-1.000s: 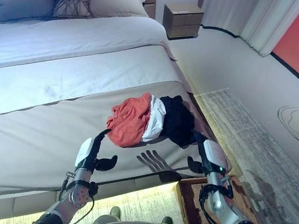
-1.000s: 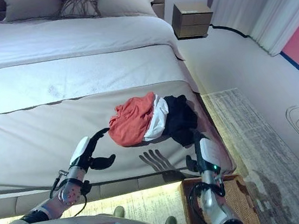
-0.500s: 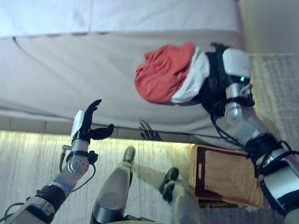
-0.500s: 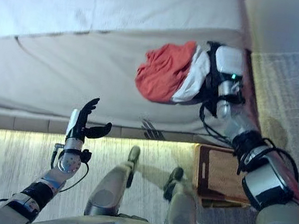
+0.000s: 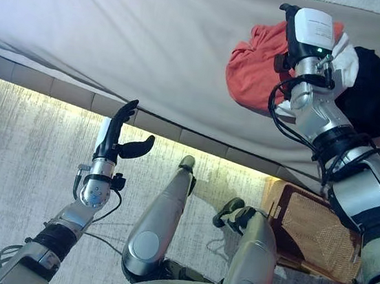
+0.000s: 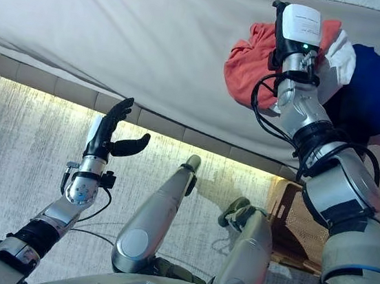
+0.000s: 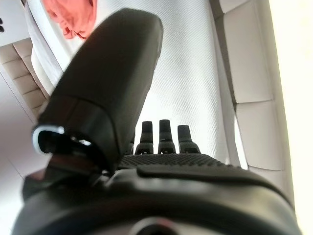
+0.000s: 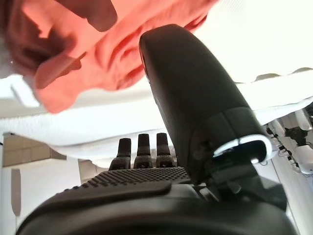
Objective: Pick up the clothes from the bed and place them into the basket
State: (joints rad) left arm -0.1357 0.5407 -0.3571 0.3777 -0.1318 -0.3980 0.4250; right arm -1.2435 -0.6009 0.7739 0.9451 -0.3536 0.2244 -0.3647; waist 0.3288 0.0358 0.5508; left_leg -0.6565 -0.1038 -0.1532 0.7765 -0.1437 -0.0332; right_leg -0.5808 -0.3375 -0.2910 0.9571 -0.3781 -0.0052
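Note:
A pile of clothes lies near the bed's corner: an orange garment (image 5: 251, 70), a white one (image 5: 349, 61) and a black one (image 5: 371, 91). My right hand (image 5: 307, 32) reaches over the pile, above the orange and white cloth. In the right wrist view its thumb (image 8: 186, 93) and fingers are straight, with the orange garment (image 8: 117, 54) just past them and nothing held. My left hand (image 5: 116, 136) is open and empty, raised beside the bed's lower edge, far from the pile. The wicker basket (image 5: 314, 230) stands on the floor below the pile.
The bed (image 5: 140, 39) has a smooth grey cover and a padded base lit from beneath. A pale striped rug (image 5: 15, 155) covers the floor in front of it. The left wrist view shows the cover (image 7: 195, 73) and the orange cloth (image 7: 68, 19) far off.
The camera has tipped down and swung, so the whole picture has shifted. My right hand has moved from the black garment onto the orange and white cloth. My left hand stays open.

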